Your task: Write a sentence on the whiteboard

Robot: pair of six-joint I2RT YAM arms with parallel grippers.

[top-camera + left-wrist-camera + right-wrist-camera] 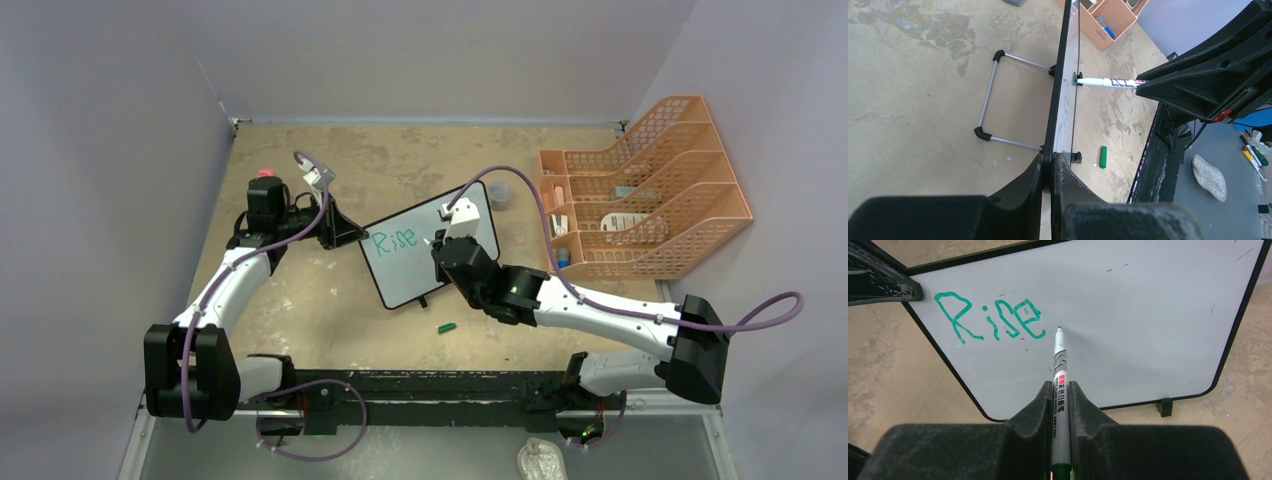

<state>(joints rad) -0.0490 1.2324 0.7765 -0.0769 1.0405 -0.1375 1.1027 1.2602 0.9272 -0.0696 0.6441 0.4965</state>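
Your left gripper (1048, 167) clamps the whiteboard (1148, 315), likely light and tippy, at nine o'clock; right gripper (1060, 390) pinches the marker (1060, 362).

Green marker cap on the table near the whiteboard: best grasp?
Probably mid-length on the green marker cap, coming straight down, closing across its narrow width. It's a short cylinder lying on its side on the table, apart from the whiteboard, so both long sides look free.
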